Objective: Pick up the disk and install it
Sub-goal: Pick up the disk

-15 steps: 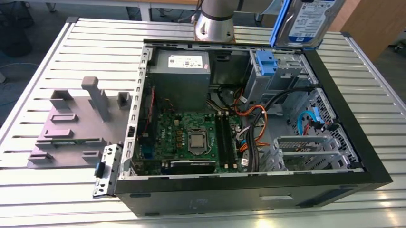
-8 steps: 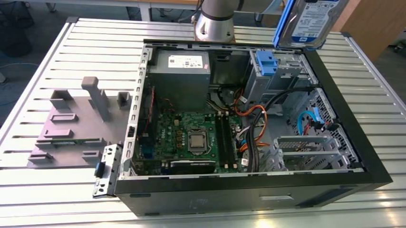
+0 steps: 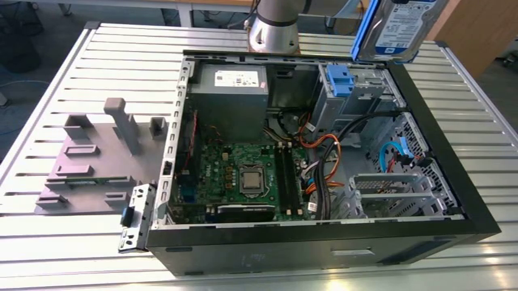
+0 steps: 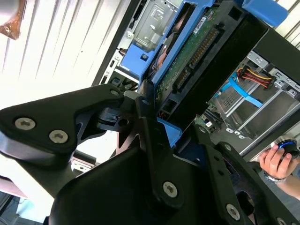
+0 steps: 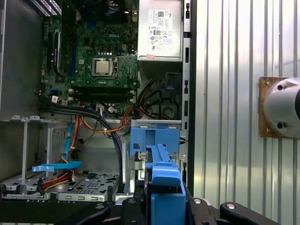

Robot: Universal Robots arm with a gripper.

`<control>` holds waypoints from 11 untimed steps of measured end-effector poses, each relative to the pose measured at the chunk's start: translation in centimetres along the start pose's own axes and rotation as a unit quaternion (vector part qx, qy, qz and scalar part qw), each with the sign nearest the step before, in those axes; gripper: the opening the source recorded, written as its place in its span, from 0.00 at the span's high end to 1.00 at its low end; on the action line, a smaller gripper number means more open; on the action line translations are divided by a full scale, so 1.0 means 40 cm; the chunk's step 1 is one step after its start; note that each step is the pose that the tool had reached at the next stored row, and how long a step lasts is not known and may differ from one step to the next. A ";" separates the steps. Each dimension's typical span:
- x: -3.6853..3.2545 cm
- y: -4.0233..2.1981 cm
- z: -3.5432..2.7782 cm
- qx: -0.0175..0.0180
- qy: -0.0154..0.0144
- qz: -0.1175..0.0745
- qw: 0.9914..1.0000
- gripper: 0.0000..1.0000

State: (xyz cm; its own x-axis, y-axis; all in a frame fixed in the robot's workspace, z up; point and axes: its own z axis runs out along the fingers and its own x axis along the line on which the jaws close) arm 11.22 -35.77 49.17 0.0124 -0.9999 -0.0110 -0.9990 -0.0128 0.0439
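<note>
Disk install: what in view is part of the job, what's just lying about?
Job: disk, held in the hand; drive bay.
Lying about: power supply, motherboard, grey fixture.

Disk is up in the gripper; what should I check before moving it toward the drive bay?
1. Grip: gripper shut on the disk by its blue frame: ok.
2. Clearance: disk hangs above the computer case, touching nothing: ok.
3. Line-up: in the first wrist view the disk's frame overlaps the drive bay; exact alignment: cannot tell.
4. Cables: they run beside the bay; whether any crosses its opening: cannot tell.
5. Hand: a person's hand shows beyond the case in the second wrist view; whether it is clear of the path: cannot tell.
</note>
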 end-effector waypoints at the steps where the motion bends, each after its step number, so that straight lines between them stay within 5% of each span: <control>1: 0.000 0.000 0.000 0.000 0.000 0.000 1.000 0.64; 11: 0.004 0.000 0.000 0.000 0.000 0.000 1.000 0.64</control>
State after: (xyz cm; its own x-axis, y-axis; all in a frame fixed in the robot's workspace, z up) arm 11.24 -35.92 49.17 0.0124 -0.9999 -0.0110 -0.9990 -0.0128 0.0440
